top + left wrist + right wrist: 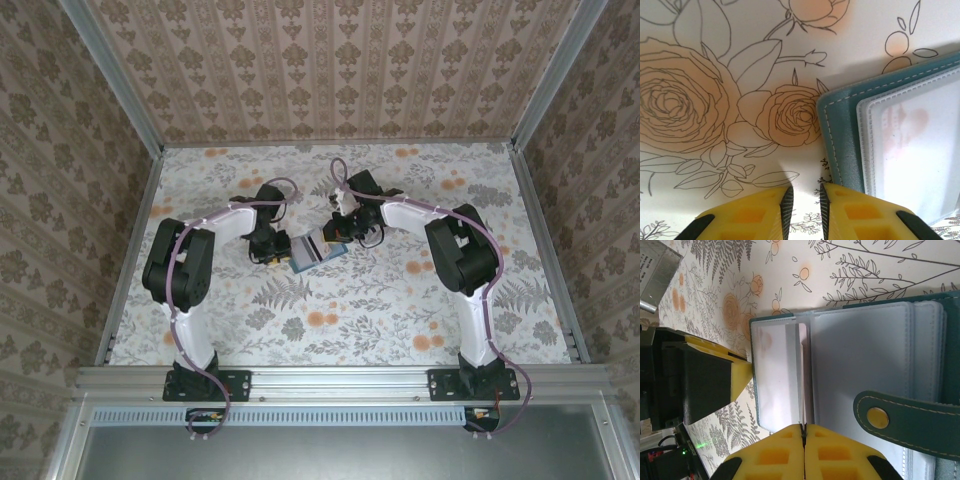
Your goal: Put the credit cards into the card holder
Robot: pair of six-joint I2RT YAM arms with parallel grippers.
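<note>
Tablecloth (685, 165): pale and flat, printed with outlined orange roses and ferns.
Left gripper (805, 196): bottom centre of the left wrist view; blocky yellow fingers with ribbed black pads, a narrow gap apart, bare cloth between them.
Card holder (316, 250): centre of the top view, between both grippers; lying open, teal cover with white stitching, frosted plastic sleeves, a strap with a round stud.
Credit card (803, 370): thin pale strip between two sleeves.
Right gripper (802, 432): bottom centre of the right wrist view; yellow fingers pressed together on the card's edge.
</note>
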